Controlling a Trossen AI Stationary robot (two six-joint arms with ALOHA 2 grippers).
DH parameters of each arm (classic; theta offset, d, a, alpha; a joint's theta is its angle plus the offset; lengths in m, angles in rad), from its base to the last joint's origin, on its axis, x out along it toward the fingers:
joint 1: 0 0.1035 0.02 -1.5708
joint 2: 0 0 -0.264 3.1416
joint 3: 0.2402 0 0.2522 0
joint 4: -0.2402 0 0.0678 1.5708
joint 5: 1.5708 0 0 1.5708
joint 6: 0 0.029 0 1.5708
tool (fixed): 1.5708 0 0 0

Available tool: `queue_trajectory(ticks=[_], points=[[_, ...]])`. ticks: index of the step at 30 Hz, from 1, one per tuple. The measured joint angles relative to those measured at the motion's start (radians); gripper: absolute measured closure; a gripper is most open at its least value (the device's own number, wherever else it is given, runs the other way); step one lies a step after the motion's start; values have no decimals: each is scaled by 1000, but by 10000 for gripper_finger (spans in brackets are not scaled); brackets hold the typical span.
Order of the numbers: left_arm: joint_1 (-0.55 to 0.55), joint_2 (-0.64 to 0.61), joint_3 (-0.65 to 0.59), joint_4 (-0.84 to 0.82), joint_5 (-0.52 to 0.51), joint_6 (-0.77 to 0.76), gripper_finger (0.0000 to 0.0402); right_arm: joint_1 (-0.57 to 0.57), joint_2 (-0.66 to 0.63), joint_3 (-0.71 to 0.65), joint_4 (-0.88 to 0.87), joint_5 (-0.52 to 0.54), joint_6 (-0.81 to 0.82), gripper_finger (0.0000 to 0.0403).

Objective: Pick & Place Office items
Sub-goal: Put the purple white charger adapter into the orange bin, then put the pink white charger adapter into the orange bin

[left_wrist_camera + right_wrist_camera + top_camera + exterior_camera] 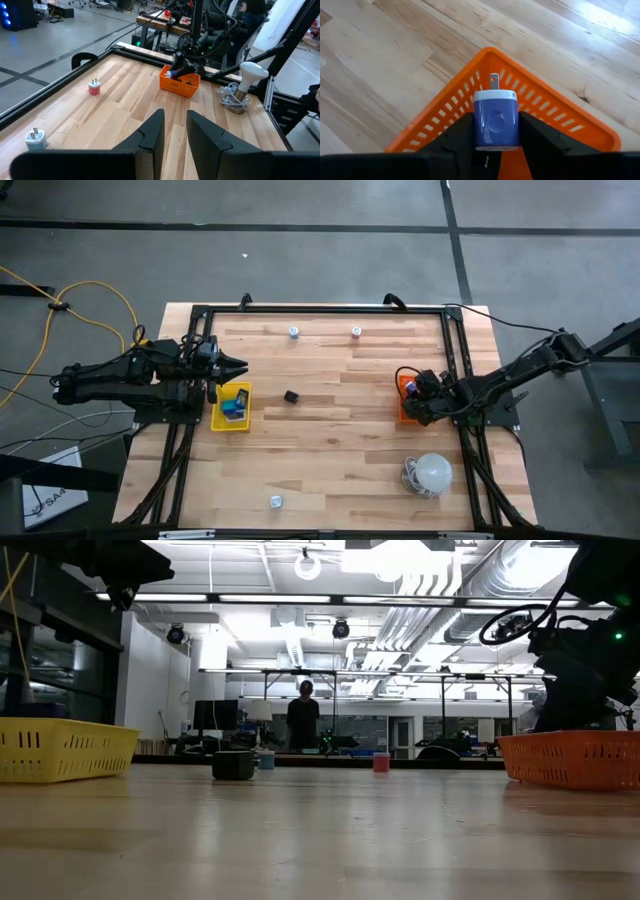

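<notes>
My right gripper point(496, 131) is shut on a small blue plug adapter point(495, 112) and hangs over the orange tray point(560, 112) by the table's right edge point(408, 392). My left gripper point(175, 131) is open and empty, above the yellow tray point(216, 408), which holds blue and black pieces point(234, 404). A small black block point(291, 396) lies flat near the table's middle. A small white adapter and a small red one stand near the far edge, and one more white adapter point(275, 501) sits near the near edge. My right gripper pinches the blue plug adapter between its two fingers by two opposite sides point(477, 125), coming from above and slanting down. The adapter's metal prong point(493, 81) points away from the gripper. It is lifted clear, above a corner of the orange tray point(492, 52).
A large white dome with a coiled cable point(431, 473) sits near the table's right near corner. A black frame rail point(320, 310) runs around the table. In the low view, a person point(303, 718) stands far back in the room. Bare wood point(330, 450) spans the middle.
</notes>
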Motion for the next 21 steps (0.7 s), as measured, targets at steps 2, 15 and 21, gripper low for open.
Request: queue_trajectory(ticks=[2,15,21], points=[[0,0,0,0,0,0,324,0,0,0,0,0,-1,264],[0,0,0,0,0,0,324,0,0,0,8,26,-20,232],[0,0,0,0,0,0,324,0,0,0,8,26,-25,221]])
